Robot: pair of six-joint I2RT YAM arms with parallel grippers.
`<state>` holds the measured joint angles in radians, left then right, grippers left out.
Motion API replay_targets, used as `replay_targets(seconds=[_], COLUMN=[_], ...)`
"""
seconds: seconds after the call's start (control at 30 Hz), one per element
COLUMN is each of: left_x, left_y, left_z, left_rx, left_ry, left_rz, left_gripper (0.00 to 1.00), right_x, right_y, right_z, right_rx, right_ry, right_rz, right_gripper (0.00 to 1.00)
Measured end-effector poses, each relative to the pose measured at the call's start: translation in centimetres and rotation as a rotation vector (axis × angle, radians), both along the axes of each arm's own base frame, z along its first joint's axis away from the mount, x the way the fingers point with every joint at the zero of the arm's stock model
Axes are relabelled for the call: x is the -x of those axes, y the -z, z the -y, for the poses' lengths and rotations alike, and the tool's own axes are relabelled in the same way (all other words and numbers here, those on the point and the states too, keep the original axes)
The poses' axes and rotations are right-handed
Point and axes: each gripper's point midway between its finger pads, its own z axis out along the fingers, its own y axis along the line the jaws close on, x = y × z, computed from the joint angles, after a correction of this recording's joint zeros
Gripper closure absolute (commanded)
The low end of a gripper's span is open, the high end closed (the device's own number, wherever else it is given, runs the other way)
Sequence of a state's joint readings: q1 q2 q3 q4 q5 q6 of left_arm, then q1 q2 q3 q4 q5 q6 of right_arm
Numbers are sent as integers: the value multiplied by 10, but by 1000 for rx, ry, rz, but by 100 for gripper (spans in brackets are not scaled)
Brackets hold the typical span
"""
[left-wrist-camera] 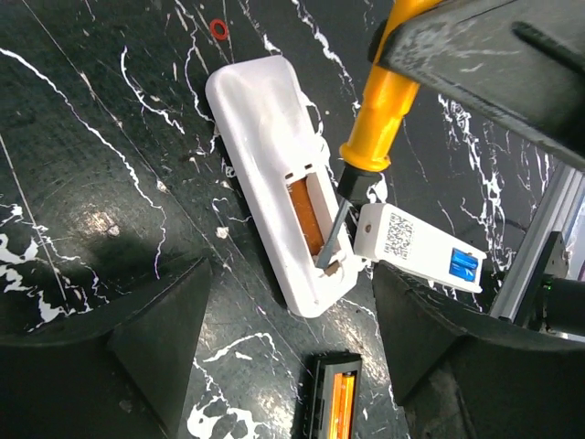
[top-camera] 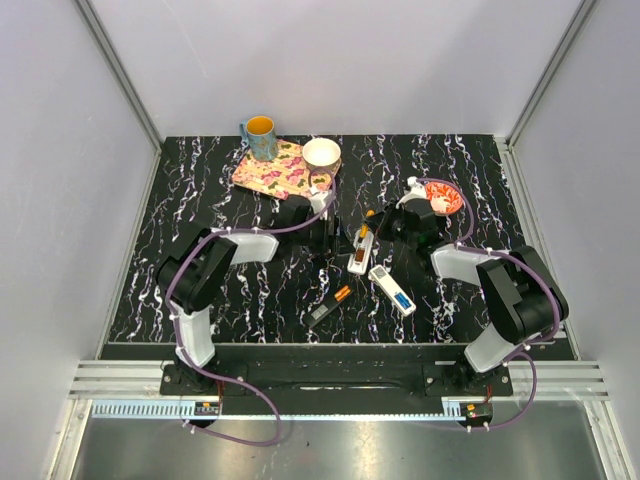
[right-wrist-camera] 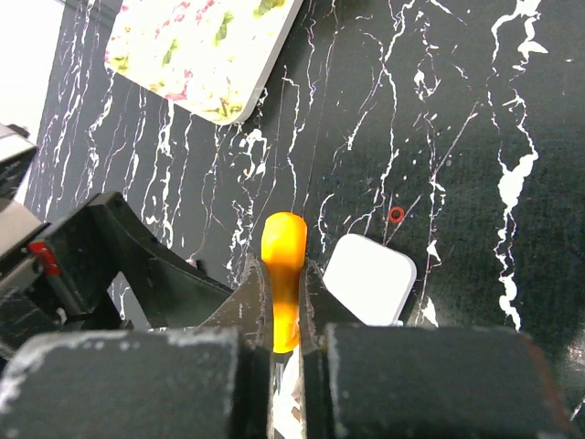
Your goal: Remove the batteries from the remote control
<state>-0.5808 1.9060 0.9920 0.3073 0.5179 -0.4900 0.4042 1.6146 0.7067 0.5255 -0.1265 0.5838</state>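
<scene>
A white remote control lies face down with its compartment open and an orange battery inside. My right gripper is shut on the orange handle of a screwdriver, and the blade tip rests in the compartment's near end. The left gripper stands open just short of that remote's end, its fingers touching nothing. A black remote holding another orange battery lies on the near side of the fingers. A second white remote shows a blue cell.
A floral mat, a blue mug and a white bowl sit at the back left. A red dish stands behind the right gripper. A small red ring lies beyond the white remote.
</scene>
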Motion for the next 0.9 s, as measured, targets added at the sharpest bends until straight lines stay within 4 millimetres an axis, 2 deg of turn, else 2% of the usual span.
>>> replay_targets(seconds=[0.17,0.37,0.5,0.6,0.73,0.9], left_x=[5,15,33,61,103,137], left_y=[-20,-52,-59,-52,-30,-4], left_z=[-6,-23,-31,-33,-45,-55], left_rx=[2,-45,-147,-227,-337,-466], left_ry=[4,-12,-14,13,57,94], left_rz=[45,168,246,276,273,275], left_gripper=[21,18,16,15,12,13], right_x=[1,5,7,9,13,15], right_y=[-8,-44,-65,-73,-73,-68], right_z=[-1,0,2,3,5,6], right_rx=[-8,-22,-20,-13,0,11], right_ry=[-9,-23,-30,-34,-39,-44], right_rz=[16,96,151,176,180,170], right_gripper=[100,100,100,100,100,100])
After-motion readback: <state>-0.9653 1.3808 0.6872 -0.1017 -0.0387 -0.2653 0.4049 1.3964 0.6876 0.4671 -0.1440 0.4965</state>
